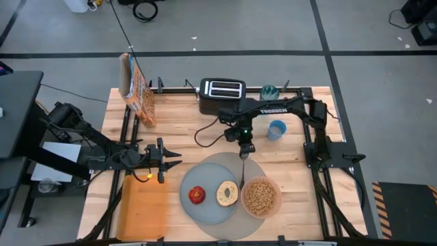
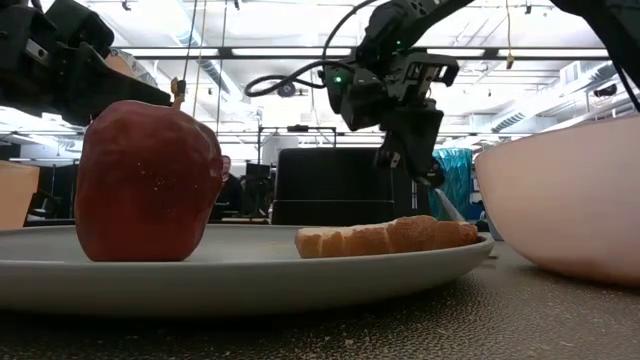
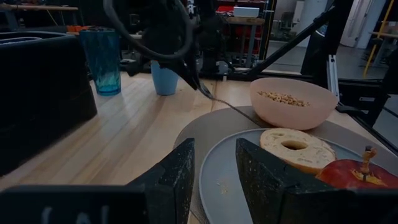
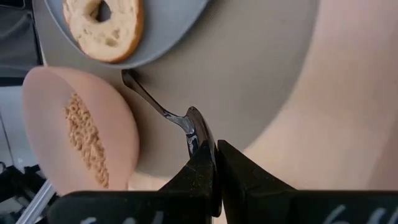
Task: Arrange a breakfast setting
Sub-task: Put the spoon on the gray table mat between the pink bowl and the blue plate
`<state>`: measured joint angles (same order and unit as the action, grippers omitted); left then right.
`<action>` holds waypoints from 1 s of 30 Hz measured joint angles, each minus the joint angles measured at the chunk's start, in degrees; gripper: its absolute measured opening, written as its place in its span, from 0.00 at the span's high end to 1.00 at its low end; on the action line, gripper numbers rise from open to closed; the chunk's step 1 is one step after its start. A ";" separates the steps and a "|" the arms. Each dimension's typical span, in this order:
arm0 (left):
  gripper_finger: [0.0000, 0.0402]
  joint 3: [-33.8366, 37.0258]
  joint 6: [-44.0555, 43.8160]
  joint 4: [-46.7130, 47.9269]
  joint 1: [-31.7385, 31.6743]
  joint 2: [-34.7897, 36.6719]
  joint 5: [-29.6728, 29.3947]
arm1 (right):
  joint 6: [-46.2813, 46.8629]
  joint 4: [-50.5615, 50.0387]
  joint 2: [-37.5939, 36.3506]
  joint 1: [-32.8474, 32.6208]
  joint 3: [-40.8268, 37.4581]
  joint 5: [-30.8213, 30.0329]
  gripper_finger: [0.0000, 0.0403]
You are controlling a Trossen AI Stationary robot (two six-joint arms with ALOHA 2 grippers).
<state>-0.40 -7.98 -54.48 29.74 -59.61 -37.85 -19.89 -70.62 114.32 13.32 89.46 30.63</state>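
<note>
A large round grey mat point(image 1: 225, 162) lies at the table's near middle. On it sits a smaller grey plate point(image 1: 208, 212) with a red apple point(image 1: 197, 195) and a bagel point(image 1: 227, 194). A pink bowl point(image 1: 260, 197) of cereal stands on the mat's right part. My right gripper point(image 1: 242, 154) hangs over the mat's far edge, shut on a metal spoon point(image 1: 242, 172). My left gripper point(image 1: 171, 160) waits left of the mat, level, open and with nothing between its fingers point(image 3: 180, 174). My right gripper pinches the spoon's wider end point(image 4: 194, 127) between its two fingers, coming from above and slanting down toward the near edge. The spoon runs off at a slant to the fingers. Its thin free end point(image 4: 129, 77) reaches down to the mat between plate and bowl; whether it touches there I cannot tell.
A black toaster point(image 1: 222, 92) stands at the far middle, and a cereal box point(image 1: 136, 92) at the far left. A blue cup point(image 1: 276, 130) and a teal glass point(image 1: 268, 91) stand at the far right. An orange tray point(image 1: 143, 205) lies near left.
</note>
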 joint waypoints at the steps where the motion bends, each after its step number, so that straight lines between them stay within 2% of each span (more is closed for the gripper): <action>1: 0.69 0.00 -0.01 -0.08 0.02 0.00 0.00 | 0.24 1.15 0.00 -0.36 -0.47 0.11 0.96; 14: 0.69 -0.01 -0.34 -0.09 0.02 0.00 0.00 | 2.38 8.65 -0.11 -2.95 -6.98 3.11 0.96; 22: 0.69 0.00 -0.33 -0.09 0.00 0.00 0.00 | 2.37 9.06 -0.11 -3.07 -7.29 3.19 0.96; 30: 0.69 0.00 -0.32 -0.09 0.00 0.00 0.00 | 2.36 6.29 -0.11 -1.90 -6.70 7.01 0.96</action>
<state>-0.40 -8.29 -54.57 29.74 -59.61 -37.85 -17.53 -64.34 114.21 11.41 82.76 37.64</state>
